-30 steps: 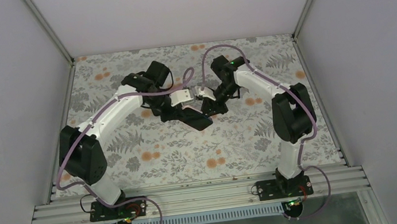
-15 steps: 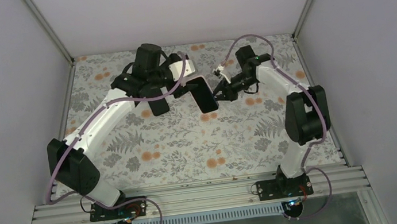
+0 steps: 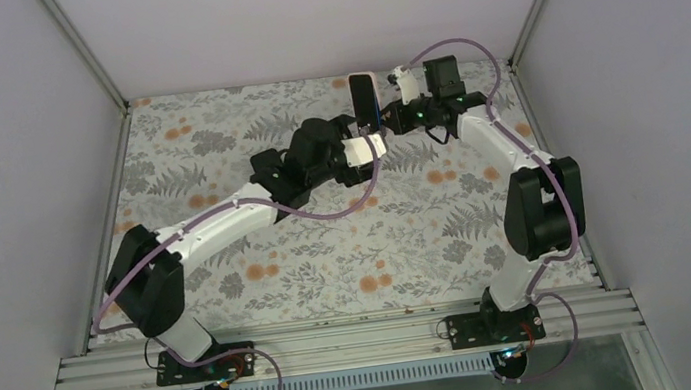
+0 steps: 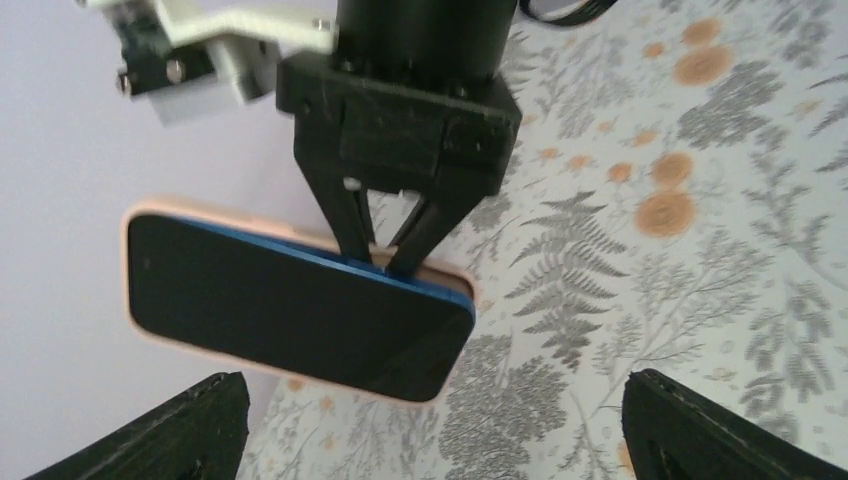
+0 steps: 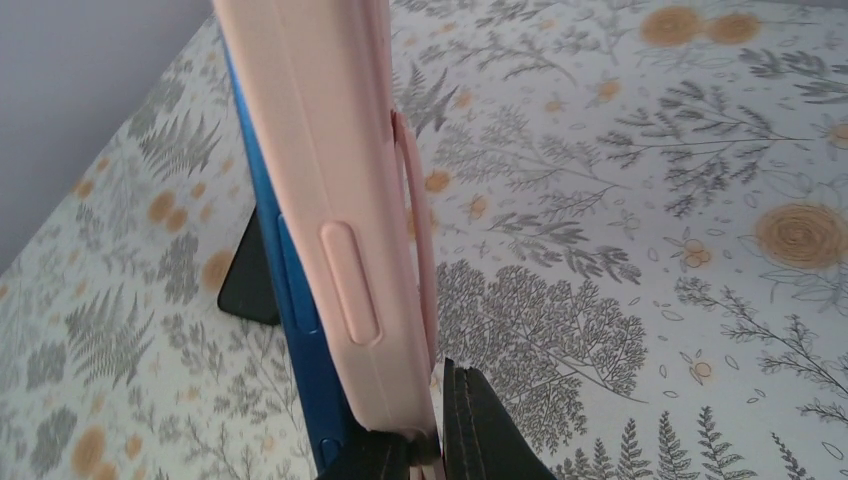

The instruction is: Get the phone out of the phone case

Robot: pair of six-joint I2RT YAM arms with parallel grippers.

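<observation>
phone [image 4: 290,310] face: free for left tool [image 4: 434,392] | long edge: pinched by right tool [image 4: 385,255] | behind: wall [image 3: 298,20], seemingly close

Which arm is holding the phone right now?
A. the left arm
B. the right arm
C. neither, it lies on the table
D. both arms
B: the right fingers pinch the pink phone case, phone inside, up in the air, while the left fingers stand wide open, clear of it.

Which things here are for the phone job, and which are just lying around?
For the job: phone, pink case, right fingers pinching them, open left fingers.
Just there: flowery table cover, purple cables.
</observation>
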